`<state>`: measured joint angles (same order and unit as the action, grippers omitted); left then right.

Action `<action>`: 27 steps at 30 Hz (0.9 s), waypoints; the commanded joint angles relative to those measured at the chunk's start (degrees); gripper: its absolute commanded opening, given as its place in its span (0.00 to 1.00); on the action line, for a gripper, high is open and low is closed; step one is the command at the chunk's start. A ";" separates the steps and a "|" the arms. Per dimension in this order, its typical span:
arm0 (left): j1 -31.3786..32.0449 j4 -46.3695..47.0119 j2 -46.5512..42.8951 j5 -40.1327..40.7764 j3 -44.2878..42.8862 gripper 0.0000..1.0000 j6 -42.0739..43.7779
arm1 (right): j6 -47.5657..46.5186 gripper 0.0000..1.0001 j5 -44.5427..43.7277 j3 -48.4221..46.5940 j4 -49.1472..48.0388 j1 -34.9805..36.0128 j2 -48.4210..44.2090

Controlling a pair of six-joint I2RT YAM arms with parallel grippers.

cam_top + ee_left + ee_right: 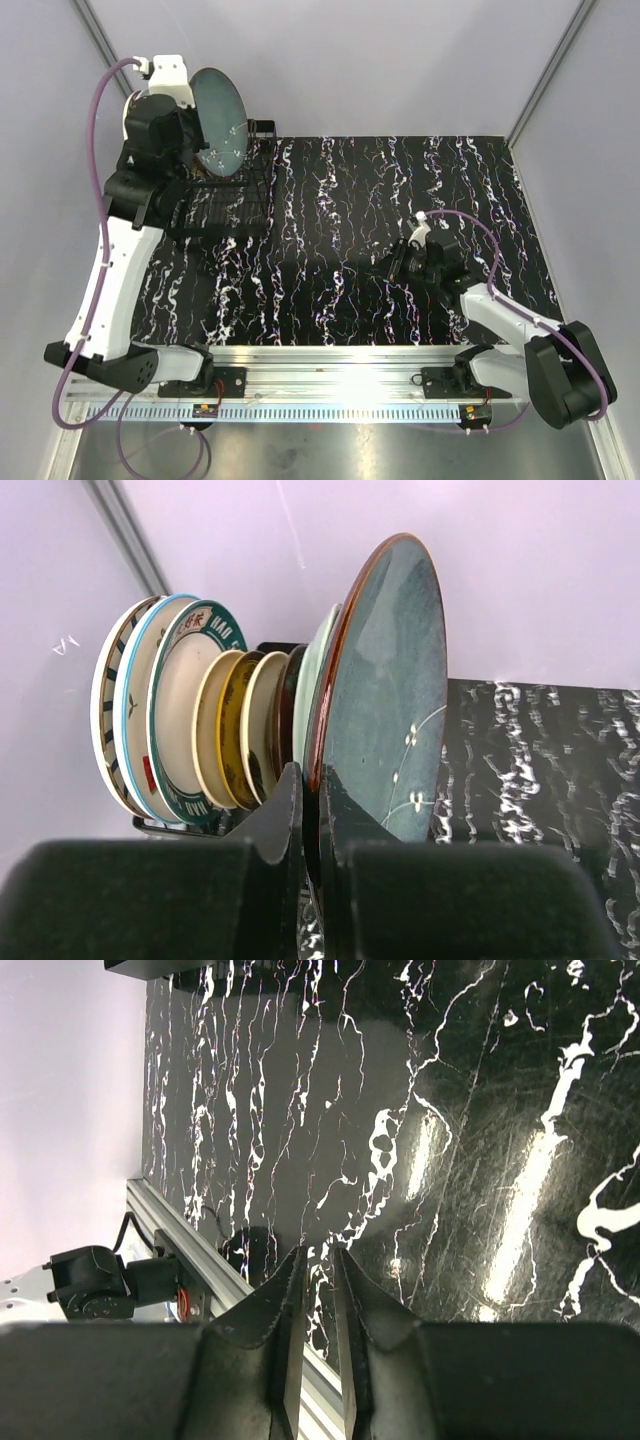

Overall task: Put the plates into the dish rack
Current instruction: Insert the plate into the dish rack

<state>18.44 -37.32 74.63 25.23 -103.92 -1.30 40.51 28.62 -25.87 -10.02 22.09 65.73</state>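
Observation:
My left gripper (pixel 312 780) is shut on the lower rim of a dark teal plate (pixel 385 700) with a brown edge and small white flower marks. It holds the plate upright at the near end of a row of several plates (pixel 180 720) standing in the black wire dish rack (pixel 240 200). In the top view the held plate (pixel 220 120) is at the far left over the rack, with my left gripper (pixel 190 140) beside it. The racked plates are hidden under the arm there. My right gripper (pixel 400 262) is shut and empty, low over the table, as the right wrist view (pixel 318 1260) shows.
The black marbled table top (pixel 400 200) extends right of the rack. Pale walls stand close behind and left of the rack. A metal rail (pixel 330 365) with the arm bases runs along the near edge, and it also shows in the right wrist view (pixel 190 1250).

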 commanded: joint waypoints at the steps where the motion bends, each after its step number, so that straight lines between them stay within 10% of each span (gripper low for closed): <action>1: 0.72 18.67 -1.24 6.31 -4.28 0.00 2.86 | -2.37 0.23 1.17 -2.96 0.09 0.24 0.97; 27: 8.63 32.39 7.72 17.56 -1.11 0.00 24.76 | -5.53 0.22 3.02 -5.25 -1.05 0.24 9.32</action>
<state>26.30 -20.43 83.15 38.26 -103.66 18.83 36.47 30.96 -29.36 -9.67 22.09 74.22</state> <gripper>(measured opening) 0.033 0.218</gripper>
